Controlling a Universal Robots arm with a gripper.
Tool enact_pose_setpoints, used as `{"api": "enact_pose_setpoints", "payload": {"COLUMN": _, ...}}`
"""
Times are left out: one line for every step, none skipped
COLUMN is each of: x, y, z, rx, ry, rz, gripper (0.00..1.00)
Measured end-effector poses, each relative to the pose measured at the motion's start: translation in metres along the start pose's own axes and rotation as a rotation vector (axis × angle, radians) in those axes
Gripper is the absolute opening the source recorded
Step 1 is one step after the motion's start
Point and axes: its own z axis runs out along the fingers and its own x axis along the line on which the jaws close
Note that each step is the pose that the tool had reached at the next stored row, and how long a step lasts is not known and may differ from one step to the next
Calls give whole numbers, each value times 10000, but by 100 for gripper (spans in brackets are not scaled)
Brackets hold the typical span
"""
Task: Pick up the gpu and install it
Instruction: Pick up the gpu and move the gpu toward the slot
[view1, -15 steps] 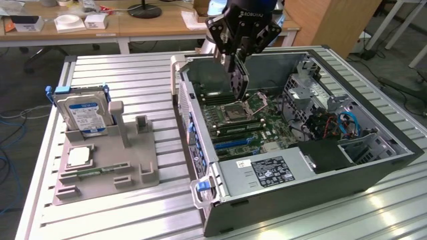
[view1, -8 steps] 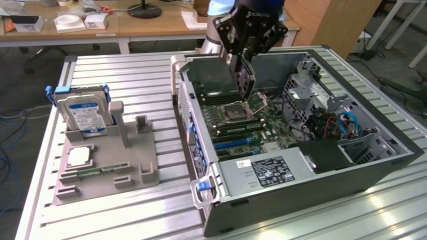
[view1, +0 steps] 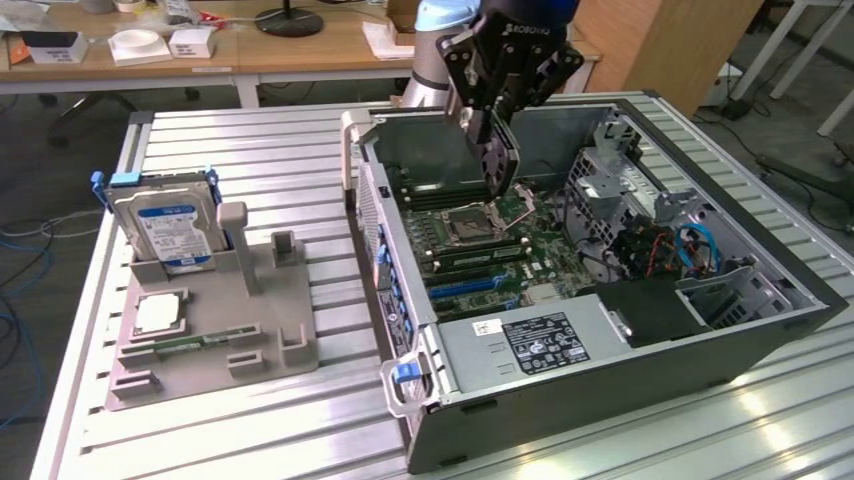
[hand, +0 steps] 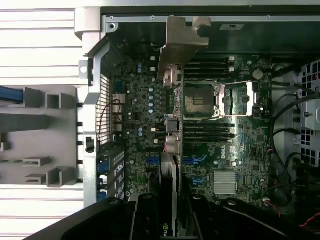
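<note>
The gpu (view1: 498, 158) hangs on edge above the open computer case (view1: 747, 335), over the motherboard (view1: 497, 262) near the CPU socket (view1: 470, 222). My gripper (view1: 489, 122) is shut on its upper part. In the wrist view the gpu (hand: 171, 150) appears edge-on, its silver end bracket (hand: 181, 37) pointing toward the case's rear wall. The card runs back between my gripper (hand: 170, 220) fingers (hand: 145, 217). It stays clear of the board below and sits in no slot.
A grey parts holder (view1: 274, 340) stands on the slatted table at the exterior view's left, with a silver hard drive (view1: 168, 228) upright, a CPU chip (view1: 158, 312) and a memory stick (view1: 200, 343). Inside the case are a power supply (view1: 534, 342) and a drive cage (view1: 607, 185).
</note>
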Motion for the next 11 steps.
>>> {"api": "enact_pose_setpoints", "payload": {"x": -11, "y": 0, "z": 0, "rx": 1, "ry": 0, "rz": 0, "gripper": 27}}
{"api": "enact_pose_setpoints", "payload": {"x": -21, "y": 0, "z": -1, "rx": 1, "ry": 0, "rz": 0, "gripper": 27}}
{"api": "enact_pose_setpoints", "payload": {"x": -29, "y": 0, "z": 0, "rx": 0, "ry": 0, "rz": -1, "gripper": 27}}
{"api": "enact_pose_setpoints", "payload": {"x": -39, "y": 1, "z": 0, "rx": -1, "ry": 0, "rz": 0, "gripper": 27}}
{"api": "enact_pose_setpoints", "payload": {"x": -48, "y": 1, "z": -1, "rx": 1, "ry": 1, "rz": 1, "gripper": 27}}
{"api": "enact_pose_setpoints", "payload": {"x": -57, "y": 1, "z": -1, "rx": 0, "ry": 0, "rz": 0, "gripper": 27}}
{"api": "enact_pose_setpoints", "payload": {"x": -66, "y": 1, "z": 0, "rx": -1, "ry": 0, "rz": 1, "gripper": 27}}
{"api": "enact_pose_setpoints", "payload": {"x": -75, "y": 2, "z": -1, "rx": 0, "ry": 0, "rz": 1, "gripper": 27}}
{"api": "enact_pose_setpoints", "payload": {"x": -85, "y": 2, "z": -1, "rx": 1, "ry": 0, "rz": 1, "gripper": 27}}
{"api": "enact_pose_setpoints", "payload": {"x": -95, "y": 2, "z": -1, "rx": 0, "ry": 0, "rz": 1, "gripper": 27}}
{"api": "enact_pose_setpoints", "payload": {"x": -104, "y": 2, "z": -1, "rx": 0, "ry": 0, "rz": 1, "gripper": 27}}
